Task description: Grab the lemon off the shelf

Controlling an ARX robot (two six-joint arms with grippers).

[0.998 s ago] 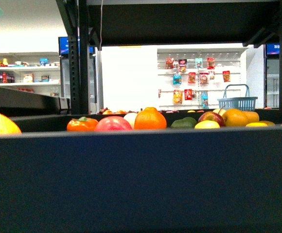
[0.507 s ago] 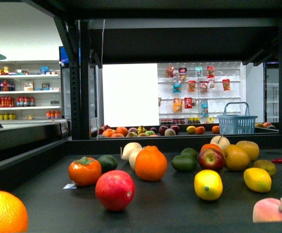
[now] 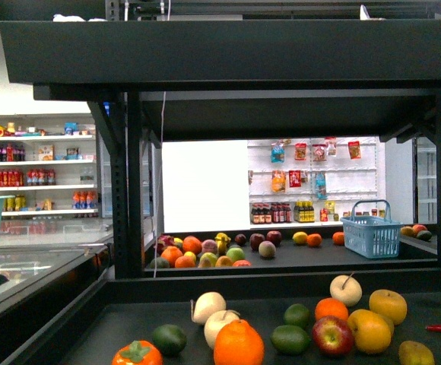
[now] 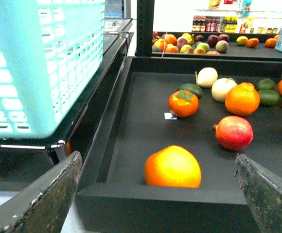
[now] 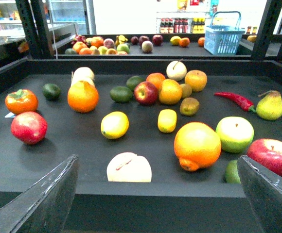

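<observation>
The lemon (image 5: 114, 124) is a rounded bright-yellow fruit lying on the black shelf tier (image 5: 131, 199), left of the middle among other fruit. A second, more oblong yellow fruit (image 5: 167, 120) lies close beside it. My right gripper (image 5: 157, 158) is open and empty in front of the tier's raised front edge, with the lemon beyond it. My left gripper (image 4: 157, 155) is open and empty at the tier's (image 4: 131, 206) left front corner, facing a large yellow-orange fruit (image 4: 173, 167). In the front view the shelf (image 3: 228, 72) shows, but the lemon lies below the frame.
A pale fruit (image 5: 129, 167) and a big orange-yellow fruit (image 5: 197, 144) lie near the front edge. Also there: a red pomegranate (image 5: 28, 127), an orange (image 5: 82, 96), a chili (image 5: 236, 101) and a pear (image 5: 270, 105). A teal basket (image 4: 44, 68) hangs left; a blue basket (image 3: 371, 232) stands behind.
The front camera has risen from behind the tier's front edge to well above it. The yellow fruits have dropped out of the bottom of its view, and the upper tier now shows.
</observation>
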